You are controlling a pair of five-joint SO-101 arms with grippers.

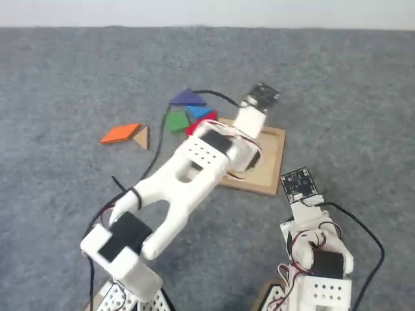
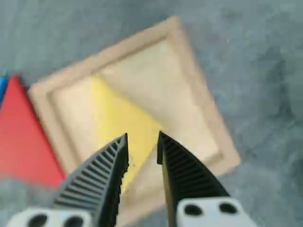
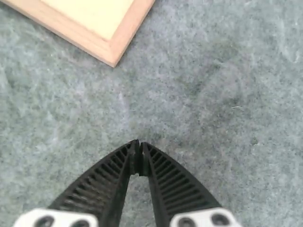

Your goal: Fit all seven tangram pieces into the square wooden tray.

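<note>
The square wooden tray [image 2: 189, 61] lies on grey carpet, and a yellow triangle [image 2: 118, 118] lies flat inside it. My left gripper [image 2: 142, 137] hangs just above the yellow piece, open by a narrow gap with nothing between its fingers. A red triangle [image 2: 19, 137] rests against the tray's outer rim. In the high view the tray [image 1: 275, 139] is partly covered by the left arm. Beside it lie the red [image 1: 198, 125], blue [image 1: 201, 111], green [image 1: 176, 120] and purple [image 1: 188, 97] pieces. Farther left are an orange piece [image 1: 120, 133] and a small tan triangle [image 1: 141, 137]. My right gripper [image 3: 138, 145] is shut over bare carpet near a tray corner [image 3: 113, 52].
The right arm [image 1: 314, 259] stands at the near right, its wrist close to the tray's near corner. The left arm [image 1: 175, 188] stretches diagonally from the near left over the tray. Cables run along both arms. Open carpet lies to the far right and far left.
</note>
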